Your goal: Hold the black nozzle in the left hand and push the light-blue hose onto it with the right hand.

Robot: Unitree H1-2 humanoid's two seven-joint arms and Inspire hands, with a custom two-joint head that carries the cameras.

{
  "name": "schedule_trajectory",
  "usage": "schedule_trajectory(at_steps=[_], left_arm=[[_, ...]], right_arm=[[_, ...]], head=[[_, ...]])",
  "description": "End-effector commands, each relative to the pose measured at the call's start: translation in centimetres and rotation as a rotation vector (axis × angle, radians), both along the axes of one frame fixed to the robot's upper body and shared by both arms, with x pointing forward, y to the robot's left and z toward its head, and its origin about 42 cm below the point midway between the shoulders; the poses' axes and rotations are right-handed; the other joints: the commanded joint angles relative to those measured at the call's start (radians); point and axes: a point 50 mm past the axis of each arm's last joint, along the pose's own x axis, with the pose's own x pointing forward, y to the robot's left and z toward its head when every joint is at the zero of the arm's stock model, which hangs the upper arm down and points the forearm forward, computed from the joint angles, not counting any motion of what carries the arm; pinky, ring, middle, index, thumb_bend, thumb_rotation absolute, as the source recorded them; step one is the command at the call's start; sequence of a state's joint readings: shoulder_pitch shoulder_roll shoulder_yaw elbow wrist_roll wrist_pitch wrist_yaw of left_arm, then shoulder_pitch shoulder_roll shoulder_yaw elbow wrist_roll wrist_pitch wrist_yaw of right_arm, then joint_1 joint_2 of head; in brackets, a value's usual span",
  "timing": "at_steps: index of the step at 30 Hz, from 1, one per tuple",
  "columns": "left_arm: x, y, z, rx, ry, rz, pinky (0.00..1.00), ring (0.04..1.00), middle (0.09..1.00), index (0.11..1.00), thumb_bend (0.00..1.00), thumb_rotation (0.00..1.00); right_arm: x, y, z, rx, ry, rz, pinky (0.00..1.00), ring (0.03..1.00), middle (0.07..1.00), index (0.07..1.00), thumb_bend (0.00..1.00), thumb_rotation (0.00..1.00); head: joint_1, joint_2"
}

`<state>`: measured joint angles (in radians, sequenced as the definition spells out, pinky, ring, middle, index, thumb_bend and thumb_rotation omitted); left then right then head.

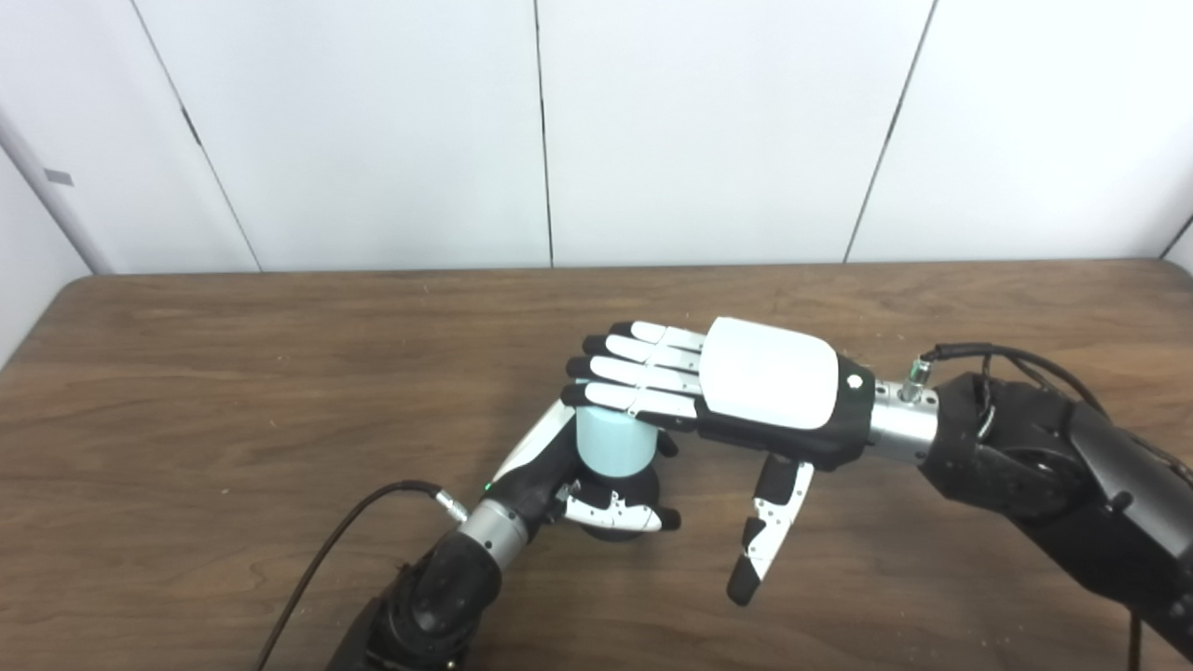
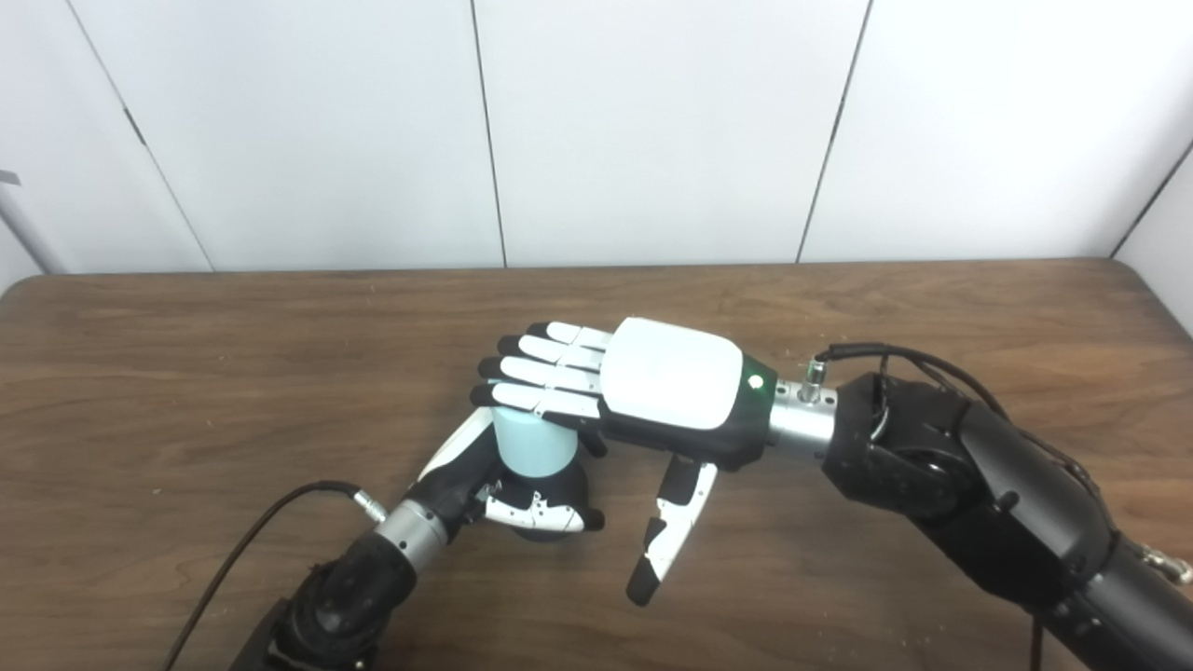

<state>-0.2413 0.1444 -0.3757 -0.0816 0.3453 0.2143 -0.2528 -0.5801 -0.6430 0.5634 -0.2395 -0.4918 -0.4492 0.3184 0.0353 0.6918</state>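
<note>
While the left hand grips the round black nozzle on the brown wooden desk, the right hand's flat, spread fingers press atop the light-blue cylindrical hose.

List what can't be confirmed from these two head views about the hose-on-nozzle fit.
- Top of the light-blue hose: covered by the right hand fingers in both views; real contact unclear.
- Black nozzle: mostly wrapped by the left hand; its shape is unreadable.
- Hose-nozzle joint: hidden behind the left hand's fingers, so seating depth is unknown.
- Right palm: faces down, unseen.
</note>
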Motion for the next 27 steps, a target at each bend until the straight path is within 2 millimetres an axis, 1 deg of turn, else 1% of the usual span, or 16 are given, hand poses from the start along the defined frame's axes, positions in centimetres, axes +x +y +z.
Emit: schedule_trajectory(at_steps=[1,9,27], left_arm=[[-0.03,-0.05,-0.54,0.038,0.044,-0.015,0.97,0.930,0.833,0.481,0.52,0.08],[-0.07,-0.01,-0.53,0.037,0.044,-0.020,0.97,0.930,0.848,0.482,0.52,0.08],[-0.08,-0.16,-0.50,0.042,0.044,-0.021,0.97,0.920,0.838,0.481,0.52,0.08]], right_arm=[[-0.29,-0.16,-0.64,-0.084,0.019,0.025,1.00,1.000,1.000,1.000,0.84,0.81],[-0.39,-0.09,-0.90,-0.086,0.023,0.024,1.00,1.000,1.000,1.000,0.84,0.81],[-0.20,-0.28,-1.29,-0.095,0.028,0.013,1.00,1.000,1.000,1.000,0.84,0.80]], head=[[0.001,0.001],[0.001,0.003],[0.005,0.006]])
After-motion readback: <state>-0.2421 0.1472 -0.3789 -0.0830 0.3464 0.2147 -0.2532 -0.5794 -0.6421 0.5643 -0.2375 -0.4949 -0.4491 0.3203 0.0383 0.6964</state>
